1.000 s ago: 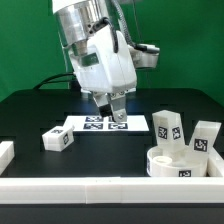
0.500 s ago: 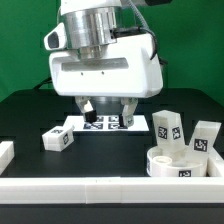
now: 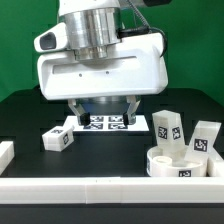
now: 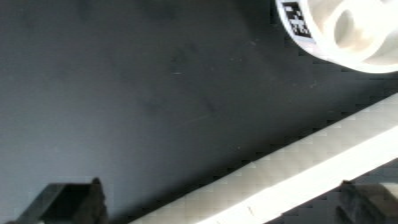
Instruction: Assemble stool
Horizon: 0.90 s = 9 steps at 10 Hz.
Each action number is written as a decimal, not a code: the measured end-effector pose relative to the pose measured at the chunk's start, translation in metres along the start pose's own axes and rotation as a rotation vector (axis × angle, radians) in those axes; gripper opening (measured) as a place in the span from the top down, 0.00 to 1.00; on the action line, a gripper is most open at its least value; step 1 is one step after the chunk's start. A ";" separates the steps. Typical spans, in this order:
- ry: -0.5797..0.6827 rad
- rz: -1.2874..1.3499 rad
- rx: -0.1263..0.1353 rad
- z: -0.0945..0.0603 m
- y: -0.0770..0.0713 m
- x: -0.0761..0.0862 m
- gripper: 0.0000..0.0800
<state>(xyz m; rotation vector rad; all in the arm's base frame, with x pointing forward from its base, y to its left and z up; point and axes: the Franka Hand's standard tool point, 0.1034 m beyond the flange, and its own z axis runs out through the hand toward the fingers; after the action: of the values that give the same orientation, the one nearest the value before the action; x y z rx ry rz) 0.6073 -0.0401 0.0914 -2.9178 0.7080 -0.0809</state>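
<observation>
Stool is partly assembled on the black table (image 3: 30, 112). The seat (image 3: 178, 163) lies flat at ext. view's right, just behind the white front rail (image 3: 90, 188). Leg 1 (image 3: 166, 128) and leg 2 (image 3: 205, 138) stand in the seat, slanting outward, tags facing the cam, leg 2 further to ext. view's right. Leg 3 (image 3: 58, 139) lies on its side at ext. view's left, well apart from the others and just beside the marker board (image 3: 105, 124). The gripper (image 3: 105, 112) hangs above bare table in front of the board at mid-scene, big white body filling the upper frame. Jaws spread wide w/ nothing btwn them. Wrist view shows part of the seat's rim w/ a tag, the rail running aslant, and both dark fingertips (image 4: 71, 200) far apart over bare table.
</observation>
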 end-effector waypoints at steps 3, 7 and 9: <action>-0.007 0.014 -0.034 0.000 0.061 0.007 0.19; -0.011 0.031 -0.043 0.003 0.073 0.009 0.19; -0.012 0.030 -0.045 0.004 0.076 0.008 0.19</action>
<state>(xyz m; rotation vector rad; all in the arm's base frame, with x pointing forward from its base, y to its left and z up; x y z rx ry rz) 0.5806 -0.1099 0.0769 -2.9466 0.7609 -0.0450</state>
